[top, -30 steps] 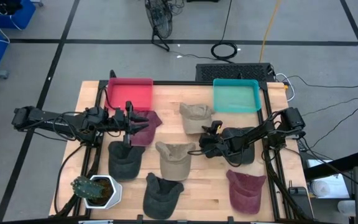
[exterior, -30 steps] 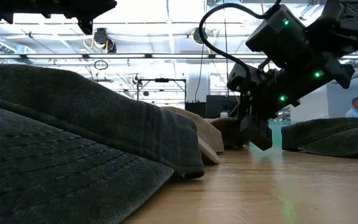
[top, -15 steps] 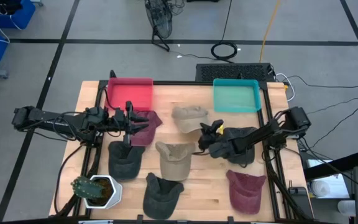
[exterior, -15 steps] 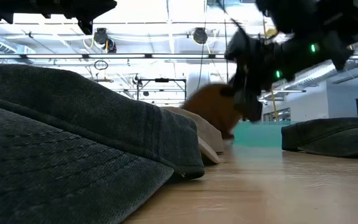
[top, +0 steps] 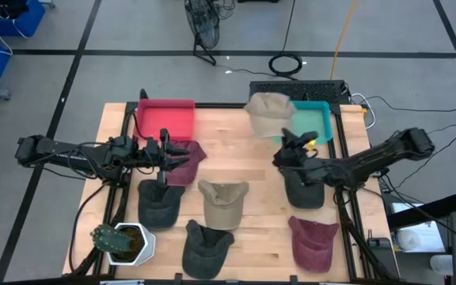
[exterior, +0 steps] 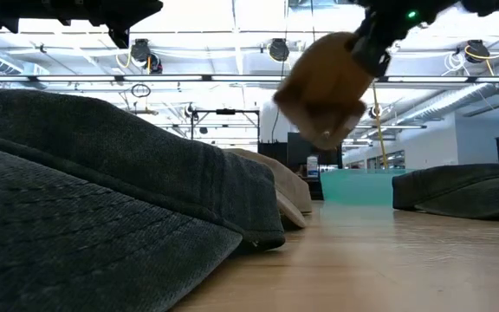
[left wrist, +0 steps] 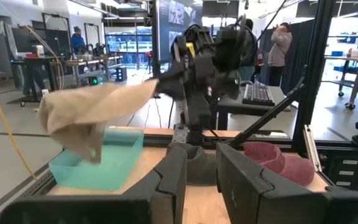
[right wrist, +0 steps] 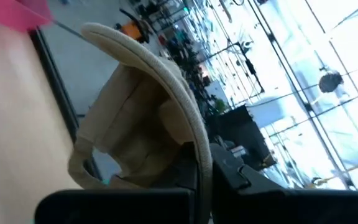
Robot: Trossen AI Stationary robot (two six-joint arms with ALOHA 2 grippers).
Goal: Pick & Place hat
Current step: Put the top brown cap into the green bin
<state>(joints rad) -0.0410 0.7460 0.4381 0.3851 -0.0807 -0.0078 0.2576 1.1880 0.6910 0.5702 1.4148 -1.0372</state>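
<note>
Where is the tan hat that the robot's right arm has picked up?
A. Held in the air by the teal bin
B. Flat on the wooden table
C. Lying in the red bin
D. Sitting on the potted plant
A: the right end effector holds the tan hat lifted beside the teal bin.

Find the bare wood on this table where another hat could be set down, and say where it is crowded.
The widest bare patch of table lies between the red bin, the teal bin and the tan cap. A smaller strip lies between the tan cap and the maroon cap. The left side and front row are crowded with caps.
</note>
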